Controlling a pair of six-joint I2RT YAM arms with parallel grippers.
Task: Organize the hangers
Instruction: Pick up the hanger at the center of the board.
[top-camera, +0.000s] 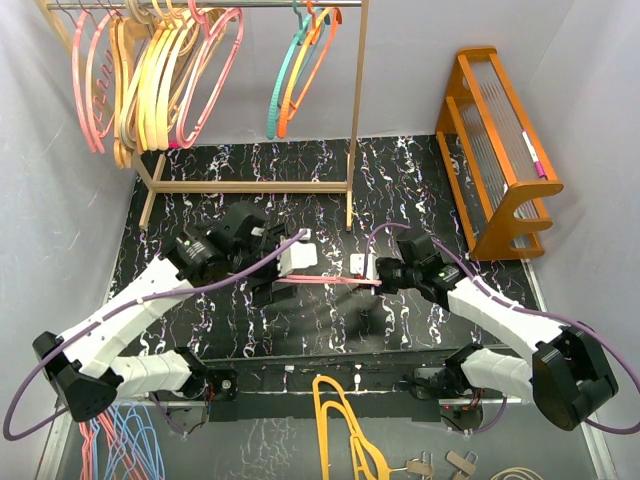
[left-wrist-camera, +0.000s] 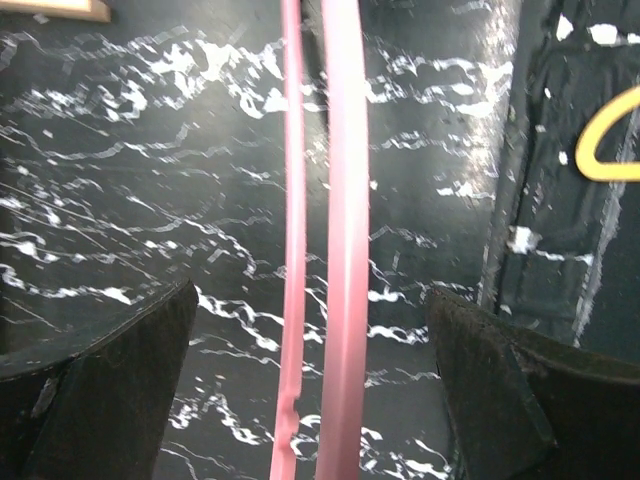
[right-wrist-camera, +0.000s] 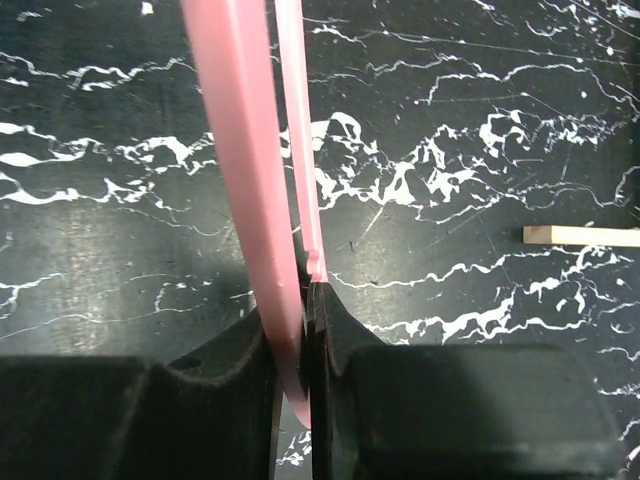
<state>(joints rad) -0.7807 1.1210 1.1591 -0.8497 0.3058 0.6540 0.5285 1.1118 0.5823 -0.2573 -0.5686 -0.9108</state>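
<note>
A pink hanger (top-camera: 330, 282) hangs level above the black mat between my two grippers. My right gripper (top-camera: 378, 281) is shut on one end of it; in the right wrist view the jaws (right-wrist-camera: 303, 340) pinch the pink hanger (right-wrist-camera: 240, 150). My left gripper (top-camera: 288, 278) stands open around the other end. In the left wrist view the two pink bars (left-wrist-camera: 345, 240) run between its wide-apart fingers (left-wrist-camera: 110, 390) without touching them. More hangers hang on the rail: pink (top-camera: 95, 80), tan and yellow (top-camera: 150, 90), teal (top-camera: 285, 85) and orange (top-camera: 312, 70).
The wooden rack (top-camera: 357, 110) stands at the back of the mat. An orange wooden stand (top-camera: 500, 150) sits at the right. A mustard-yellow hanger (top-camera: 335, 420) lies past the mat's front edge, and a blue-and-pink bunch (top-camera: 120, 445) lies at the front left.
</note>
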